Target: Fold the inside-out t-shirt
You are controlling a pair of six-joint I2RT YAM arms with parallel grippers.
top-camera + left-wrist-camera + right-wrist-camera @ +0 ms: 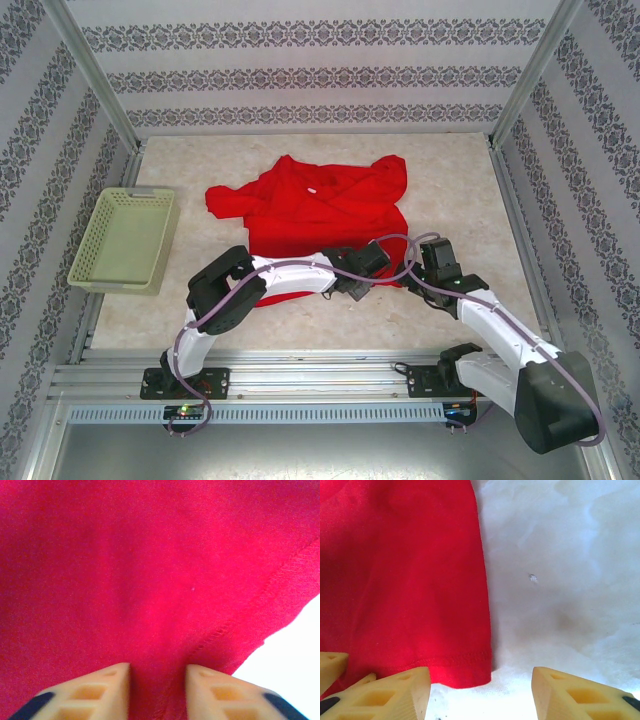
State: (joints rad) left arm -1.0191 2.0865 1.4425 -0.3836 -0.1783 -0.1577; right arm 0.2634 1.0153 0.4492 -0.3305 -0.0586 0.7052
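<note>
T-shirt (320, 205) near hem partly hidden, between left end effector's still-open fingers.

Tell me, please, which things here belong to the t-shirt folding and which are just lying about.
Belongs to the job: inside-out t-shirt; left gripper, cloth between its fingers; right gripper, open at the shirt's hem corner.
Just lying about: pale green basket, left of the shirt, apart from it.

desk (300, 160): pale, marbled, in front of me | basket (123, 240): pale green, slotted, at my desk's left edge | walls (300, 80): grey patterned stripes on three sides | rail (300, 375): metal, along near edge
</note>
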